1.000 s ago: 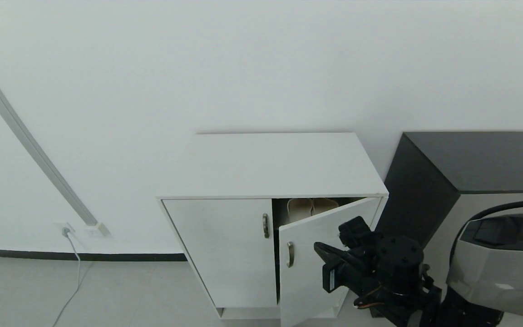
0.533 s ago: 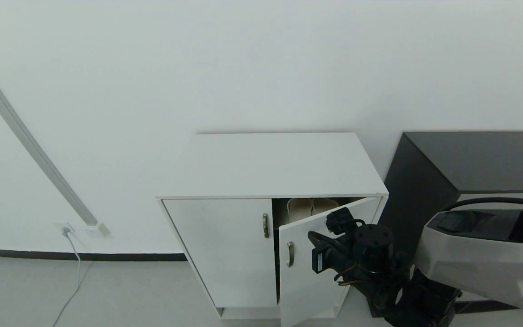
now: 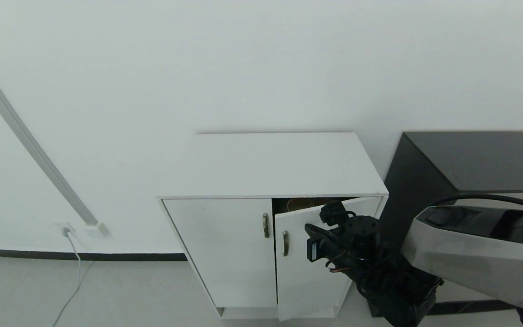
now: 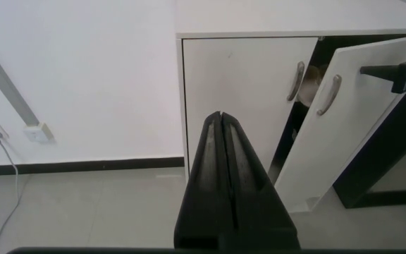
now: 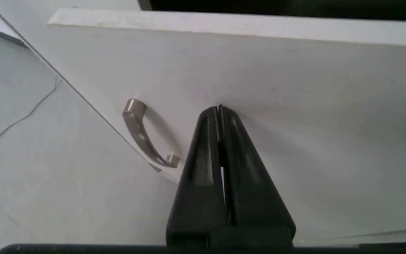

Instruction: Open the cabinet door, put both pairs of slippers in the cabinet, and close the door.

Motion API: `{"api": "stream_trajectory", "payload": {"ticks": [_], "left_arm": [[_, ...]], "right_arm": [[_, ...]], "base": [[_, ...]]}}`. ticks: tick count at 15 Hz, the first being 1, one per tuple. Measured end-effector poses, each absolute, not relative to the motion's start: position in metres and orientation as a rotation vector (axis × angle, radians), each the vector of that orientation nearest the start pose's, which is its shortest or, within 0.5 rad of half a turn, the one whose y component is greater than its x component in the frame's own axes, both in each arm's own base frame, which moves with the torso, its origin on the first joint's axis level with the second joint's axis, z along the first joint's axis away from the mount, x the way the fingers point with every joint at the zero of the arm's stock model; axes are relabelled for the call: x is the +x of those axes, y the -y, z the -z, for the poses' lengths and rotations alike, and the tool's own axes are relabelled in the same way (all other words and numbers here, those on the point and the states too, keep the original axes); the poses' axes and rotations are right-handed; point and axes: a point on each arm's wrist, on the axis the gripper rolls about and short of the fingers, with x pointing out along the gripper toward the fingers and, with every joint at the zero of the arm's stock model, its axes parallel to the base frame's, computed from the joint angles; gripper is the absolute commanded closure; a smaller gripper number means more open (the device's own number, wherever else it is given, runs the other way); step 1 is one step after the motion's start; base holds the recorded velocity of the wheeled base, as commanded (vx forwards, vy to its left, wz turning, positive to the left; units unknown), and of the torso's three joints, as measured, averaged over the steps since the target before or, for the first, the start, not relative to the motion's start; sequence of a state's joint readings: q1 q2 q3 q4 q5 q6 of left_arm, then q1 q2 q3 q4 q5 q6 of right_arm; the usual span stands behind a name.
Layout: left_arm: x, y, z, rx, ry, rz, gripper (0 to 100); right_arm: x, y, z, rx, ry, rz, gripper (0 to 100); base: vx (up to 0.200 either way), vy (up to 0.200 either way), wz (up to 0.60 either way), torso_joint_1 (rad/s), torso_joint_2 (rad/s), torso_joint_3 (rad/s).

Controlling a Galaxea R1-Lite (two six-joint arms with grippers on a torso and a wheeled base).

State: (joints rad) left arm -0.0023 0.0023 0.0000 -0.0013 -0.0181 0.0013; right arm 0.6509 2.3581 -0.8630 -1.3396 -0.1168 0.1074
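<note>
**White-wall corner: door-closing hazards and clearances**

White wall (image 3: 261, 68) is backing the cabinet (image 3: 270, 163), which is standing on the grey floor (image 3: 120, 290). Its right door (image 3: 307, 272) is hanging ajar at a small angle. Tan slippers (image 3: 304, 203) are showing high inside through the gap; how many pairs are lying there cannot be told. The right gripper (image 5: 220, 116), fingers pressed together and holding nothing, appears to be bearing with its tips on the door's outer face, between the handle (image 5: 146, 134) and the hinge side. The left gripper (image 4: 221, 120), likewise pressed together and empty, is hanging well back from the cabinet, facing the left door (image 4: 245, 99).

Hazards, as judged:
- The tips are resting on a smooth panel with no grip. A push that is not square to the face is likely to send them sliding toward the handle or off the top edge.
- A hard push may be slamming the door so that it rebounds ajar.
- A slipper toe protruding past the shelf front would be stopping the door short.

Clearances: the right arm is working just beside the dark unit (image 3: 420, 190) on the hinge side, leaving little room there. Open floor is lying to the left, and the wall cable (image 3: 74, 268) is hanging well apart
</note>
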Motion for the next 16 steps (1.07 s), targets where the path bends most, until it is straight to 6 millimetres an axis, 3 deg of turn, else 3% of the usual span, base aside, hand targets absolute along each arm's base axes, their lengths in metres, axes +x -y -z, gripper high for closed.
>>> {"api": "stream_trajectory", "payload": {"ticks": [8,16], "left_arm": [[-0.023,0.000,-0.076,0.002,-0.001,0.022,100],[-0.023,0.000,-0.076,0.002,-0.001,0.021,100]], "right_arm": [[0.351,-0.238,-0.029,0.052,-0.166,-0.475,100],[0.364,-0.233,-0.030,0.056,-0.162,-0.451,100]], "base": [[0.000,0.000,0.00,0.000,0.00,0.000],[0.000,0.000,0.00,0.000,0.00,0.000]]}}
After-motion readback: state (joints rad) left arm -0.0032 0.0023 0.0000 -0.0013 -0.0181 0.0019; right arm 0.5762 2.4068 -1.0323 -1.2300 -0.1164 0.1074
